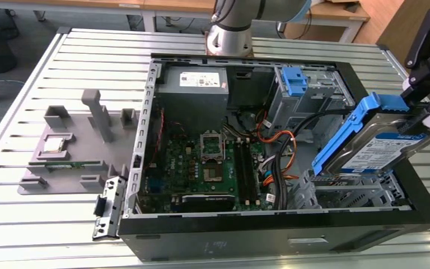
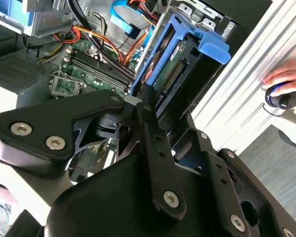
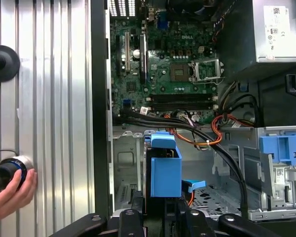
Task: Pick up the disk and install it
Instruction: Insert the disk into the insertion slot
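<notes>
Gripping the disk [image 1: 370,147], the fingers [image 2: 149,113] hold it tilted over the case's [image 1: 275,235] cage [image 1: 349,193]: pickup done, installing not yet.

place: robotics lab | evidence: slotted aluminium table [image 1: 28,224]; opened computer case [image 1: 237,242]; robot arm [image 1: 230,31]

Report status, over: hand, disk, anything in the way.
Hand shut on the disk. Disk tilted, in the air above the drive cage. Black cables run close beside it.
</notes>
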Action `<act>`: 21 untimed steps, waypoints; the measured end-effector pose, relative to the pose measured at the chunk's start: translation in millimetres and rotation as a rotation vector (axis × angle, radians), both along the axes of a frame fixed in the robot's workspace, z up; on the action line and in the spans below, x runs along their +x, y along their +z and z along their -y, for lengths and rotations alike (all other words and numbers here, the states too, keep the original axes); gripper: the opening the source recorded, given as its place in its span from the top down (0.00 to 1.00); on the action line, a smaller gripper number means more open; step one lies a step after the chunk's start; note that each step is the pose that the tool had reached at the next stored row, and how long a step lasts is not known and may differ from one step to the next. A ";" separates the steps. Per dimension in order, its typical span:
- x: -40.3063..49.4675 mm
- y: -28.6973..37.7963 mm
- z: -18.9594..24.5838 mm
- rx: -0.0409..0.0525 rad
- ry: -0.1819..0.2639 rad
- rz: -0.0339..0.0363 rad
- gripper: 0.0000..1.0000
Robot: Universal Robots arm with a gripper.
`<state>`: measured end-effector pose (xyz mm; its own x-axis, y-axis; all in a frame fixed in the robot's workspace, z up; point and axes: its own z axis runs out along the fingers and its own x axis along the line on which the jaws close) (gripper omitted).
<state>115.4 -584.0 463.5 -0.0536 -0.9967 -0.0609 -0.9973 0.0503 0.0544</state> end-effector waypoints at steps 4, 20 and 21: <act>0.2 -1.6 0.8 0.0004 0.000 0.0000 0.65; 4.0 -10.1 1.7 0.0003 0.000 0.0000 0.65; 4.0 -10.6 1.7 0.0002 0.000 0.0000 0.65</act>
<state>119.3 -585.7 452.9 -0.0538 -0.9967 -0.0611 -0.9972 0.0505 0.0543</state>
